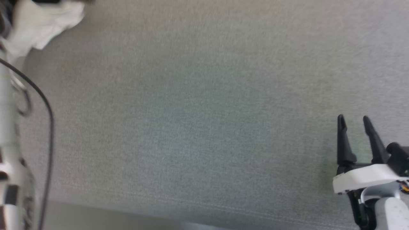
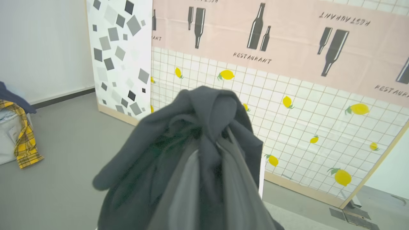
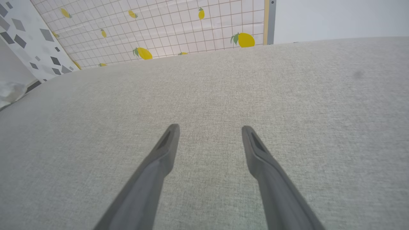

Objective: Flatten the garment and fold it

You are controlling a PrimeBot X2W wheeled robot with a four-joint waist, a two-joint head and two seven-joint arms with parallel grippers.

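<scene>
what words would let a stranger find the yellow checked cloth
Left wrist view: from the screen with grey squares, look left across the grey floor to the pale box at the edge. The yellow checked cloth hangs down its side; the dark blue cloth above it is plain.

In the head view the soft white-bodied, black-sleeved cloth shirt (image 1: 41, 25) is a blurred pale bunch, cut off by the top left corner. The pale left forearm (image 1: 12, 159) is smeared and cropped by the left edge. In the left wrist view dark sleeve folds bury the tips of the left pincer (image 2: 211, 143); a yellow plaid cloth (image 2: 24, 140) runs off the left edge.
</scene>
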